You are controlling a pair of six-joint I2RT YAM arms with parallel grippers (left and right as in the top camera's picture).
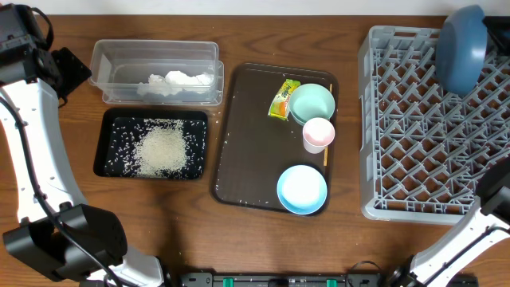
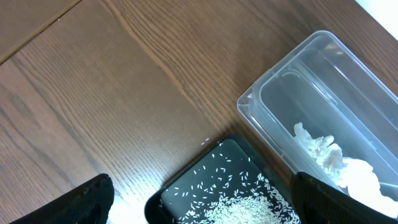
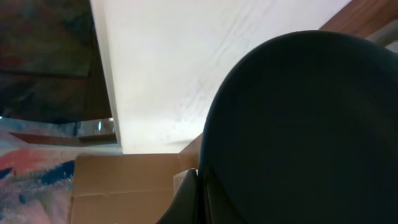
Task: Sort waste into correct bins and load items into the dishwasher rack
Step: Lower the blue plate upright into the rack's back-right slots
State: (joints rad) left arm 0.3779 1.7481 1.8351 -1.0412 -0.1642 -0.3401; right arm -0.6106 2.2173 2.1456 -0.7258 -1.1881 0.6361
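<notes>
Dark blue plate [image 1: 462, 48] clamped in the closed right gripper [image 3: 198, 202] over the far corner of the dishwasher rack [image 1: 414, 143], not yet slotted; rice [image 1: 163, 147] in black tray [image 1: 102, 143], tissue [image 1: 179, 81] in clear tub [image 1: 155, 45], apparently done; wrapper [image 1: 282, 100], mint bowl [image 1: 312, 102], blue bowl [image 1: 302, 190], cup [image 1: 319, 133], stick [image 1: 326, 155] wait beside the rack; left gripper [image 2: 205, 214] spread wide, empty.

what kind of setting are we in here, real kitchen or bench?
Probably a lab bench staged as a dish-clearing station, not a real kitchen: a wooden table, a dishwasher rack standing on it with a plate over its corner, and a clear tub and black tray as waste bins.
</notes>
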